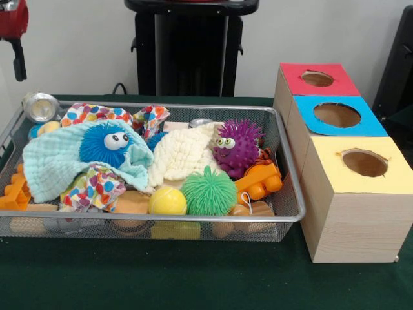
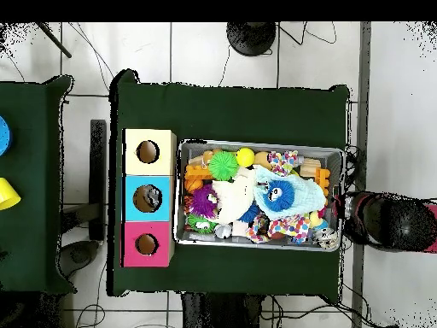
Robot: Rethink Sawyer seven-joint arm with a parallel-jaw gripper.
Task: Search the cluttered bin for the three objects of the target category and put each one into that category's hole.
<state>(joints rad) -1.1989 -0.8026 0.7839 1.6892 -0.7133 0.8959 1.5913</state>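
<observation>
Plainly nothing is held yet: the pincer (image 1: 20, 68) hangs high and outside one short end of the mesh bin (image 1: 292, 194), well clear of the clutter, and I cannot tell whether it is parted or closed.

The target category is not given. The likeliest set, I judge, is the spiky rubber balls. One blue spiky ball (image 1: 103, 145) lies nearest the pincer, bedded in the mint cloth (image 1: 51, 168). The purple spiky ball (image 1: 237, 147) and the green spiky ball (image 1: 208, 191) lie further from it, toward the bin's opposite end. Beyond that end, farthest from the pincer, stand the red box (image 1: 342, 82), the blue box (image 1: 371, 126) and the yellow box (image 1: 393, 177).

Risks, as I judge them:
- A grab at the blue ball could catch the mint cloth and drag it up too, since the cloth wraps round it.
- The soft spikes may give under a grip, so a ball could slip out over the long carry to the boxes.
- The purple ball touches the orange toy (image 1: 258, 182) and the cream cloth (image 1: 181, 155); a descent there could snag either.
- With no category label in sight, the wrong hole is possible.

Counts: at least four spiky balls, three boxes with one hole each, one smooth yellow ball (image 1: 167, 201), two plain cloths, and spotted cloth (image 1: 87, 115) showing in three patches, whether one piece or several I cannot tell.
</observation>
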